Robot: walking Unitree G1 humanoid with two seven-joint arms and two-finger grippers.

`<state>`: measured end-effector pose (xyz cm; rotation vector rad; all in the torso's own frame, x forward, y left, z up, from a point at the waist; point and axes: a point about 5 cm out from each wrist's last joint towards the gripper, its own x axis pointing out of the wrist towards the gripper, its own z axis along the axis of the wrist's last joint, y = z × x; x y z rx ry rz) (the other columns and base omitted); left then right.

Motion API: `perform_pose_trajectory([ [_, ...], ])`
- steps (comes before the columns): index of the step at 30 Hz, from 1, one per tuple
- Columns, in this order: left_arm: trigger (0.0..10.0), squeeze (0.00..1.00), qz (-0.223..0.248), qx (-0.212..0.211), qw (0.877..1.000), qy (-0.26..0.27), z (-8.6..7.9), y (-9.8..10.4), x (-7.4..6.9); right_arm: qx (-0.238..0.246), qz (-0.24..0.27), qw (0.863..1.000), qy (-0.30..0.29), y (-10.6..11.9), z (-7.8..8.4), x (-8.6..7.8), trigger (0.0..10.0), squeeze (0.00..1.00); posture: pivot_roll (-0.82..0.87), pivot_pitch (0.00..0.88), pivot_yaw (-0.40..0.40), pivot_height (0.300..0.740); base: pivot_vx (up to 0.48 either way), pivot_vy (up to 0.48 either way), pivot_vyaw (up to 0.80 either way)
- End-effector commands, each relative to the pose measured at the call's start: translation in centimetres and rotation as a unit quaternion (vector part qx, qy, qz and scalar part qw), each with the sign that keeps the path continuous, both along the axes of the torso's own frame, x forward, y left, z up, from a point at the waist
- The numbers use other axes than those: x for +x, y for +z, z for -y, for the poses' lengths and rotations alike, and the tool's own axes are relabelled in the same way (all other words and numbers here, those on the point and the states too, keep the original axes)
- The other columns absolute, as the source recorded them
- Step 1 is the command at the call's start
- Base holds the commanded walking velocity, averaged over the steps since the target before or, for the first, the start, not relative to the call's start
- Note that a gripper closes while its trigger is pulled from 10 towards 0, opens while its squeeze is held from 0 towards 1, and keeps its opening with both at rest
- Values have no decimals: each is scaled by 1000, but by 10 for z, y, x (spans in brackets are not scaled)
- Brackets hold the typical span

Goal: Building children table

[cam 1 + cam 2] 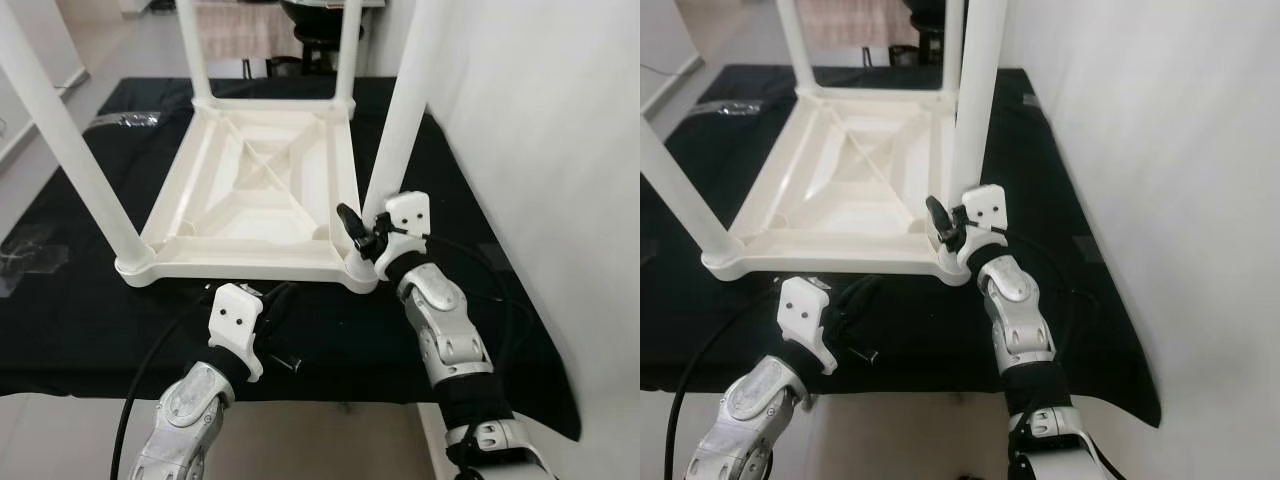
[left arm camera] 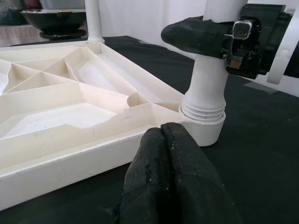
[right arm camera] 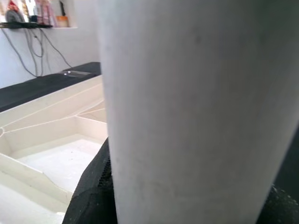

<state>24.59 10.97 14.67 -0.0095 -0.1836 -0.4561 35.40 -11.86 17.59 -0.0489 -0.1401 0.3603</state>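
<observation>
The white children's table (image 1: 255, 190) lies upside down on my black-covered worktop (image 1: 90, 320), its ribbed underside facing up and its near rim set well back from the worktop's front edge. Four white legs rise from its corners: the near-right leg (image 1: 405, 110), the near-left leg (image 1: 65, 140), and two far ones toward the back edge.

My right hand (image 1: 362, 232) is at the near-right corner of the table, its black fingers (image 2: 196, 35) clasped around that leg just above the threaded collar where it meets the corner socket (image 2: 203, 126). From the right wrist the leg sits pressed close between the finger pads (a broad white column, with the ribbed underside beyond it).

My left hand (image 2: 161, 133) hovers low over the cloth in front of the table's near rim, toward the right corner. Its two fingers are pressed together with nothing between them, tips just beside the rim and near the socket; whether they touch the plastic I cannot tell.

A black cable (image 1: 150, 385) loops from my left arm. A white wall (image 1: 540, 150) runs along the worktop's right edge.
</observation>
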Motion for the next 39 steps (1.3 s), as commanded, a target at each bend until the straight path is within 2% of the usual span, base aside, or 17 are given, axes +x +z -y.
perform_pose_trajectory([
  [1,10000,0,-7,1,1000,0,0,-2,0,-15,-93,995,-14,-42,9,-6,0,0,2,163,-23,740,0,0,0],
  [4,10000,0,-8,-1,1000,-2,0,-2,1,-8,-112,994,14,-45,7,-1,0,0,8,163,-29,740,0,0,0],
  [5,10000,0,-8,-1,1000,-1,0,-2,1,-15,-107,994,-2,-41,9,0,8824,0,12,164,-30,740,0,0,0],
  [6,10000,0,-8,-1,1000,-1,0,-2,1,-17,-105,994,-11,-40,9,0,8824,0,12,164,-30,740,0,0,0],
  [7,10000,0,-8,-1,1000,-1,0,-2,1,-14,-95,995,6,-35,8,1,10000,851,15,164,-32,740,0,0,0],
  [9,10000,0,-8,-1,1000,0,0,-2,1,-11,-88,996,20,-32,7,1,10000,851,16,165,-32,740,0,0,0],
  [10,10000,0,-8,-1,1000,0,1,-2,1,-5,-76,996,38,-23,3,1,10000,1000,18,163,-32,740,0,0,0],
  [11,10000,0,-8,-2,1000,-1,1,-2,1,0,-61,996,67,-12,-1,3,10000,1000,22,163,-33,740,0,0,0],
  [14,10000,0,-9,-2,1000,-1,1,-2,1,-1,-48,995,91,-5,-3,5,10000,1000,24,162,-34,740,0,0,0],
  [15,10000,0,-9,-2,1000,-2,1,-2,1,0,-37,992,118,3,-4,7,10000,0,24,162,-34,740,0,0,0],
  [19,10000,0,-9,-3,1000,-2,2,-2,1,-51,-7,975,215,29,0,17,10000,0,23,158,-35,740,0,0,0],
  [22,10000,0,-9,-3,1000,-2,2,-3,1,-70,-7,969,237,32,1,19,10000,0,23,158,-36,740,0,0,0],
  [24,10000,0,-10,-3,1000,-2,3,-3,1,-92,-19,954,284,37,5,22,10000,0,28,154,-36,740,0,0,0],
  [27,10000,0,-10,-3,1000,-2,3,-3,1,-97,-25,951,293,37,6,23,10000,0,28,154,-36,740,0,0,0],
  [30,10000,0,-11,-3,1000,-2,3,-4,1,-81,-37,944,318,35,8,24,9451,0,30,153,-37,740,0,0,0],
  [31,10000,0,-11,-3,1000,-2,3,-4,1,-74,-41,942,325,34,9,24,0,0,32,152,-35,740,0,0,0],
  [39,10000,0,-13,-2,1000,-3,3,-5,0,-56,-57,940,332,20,15,22,0,0,33,151,-27,740,0,0,0],
])
